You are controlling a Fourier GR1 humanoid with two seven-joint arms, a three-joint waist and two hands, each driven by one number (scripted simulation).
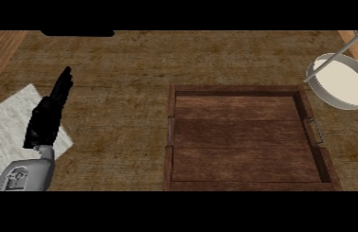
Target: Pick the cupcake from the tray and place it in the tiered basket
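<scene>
No cupcake is visible: the wooden tray point(245, 136) at lower centre right shows a bare floor, and the tiered basket point(335, 82) at the right edge shows only its pale dish. The left robot hand point(49, 112), at the left edge, is held with fingers straight and grips nothing; the right robot hand is out of view. Whether the cupcake is carried or already placed cannot be told. Open bench point(119, 70) lies between the hand and the tray; the tray's raised rim and the basket's slanted pole are to be cleared.

The tiered basket point(335, 82) is cut off by the right edge; the left forearm point(26, 174) by the lower edge
</scene>
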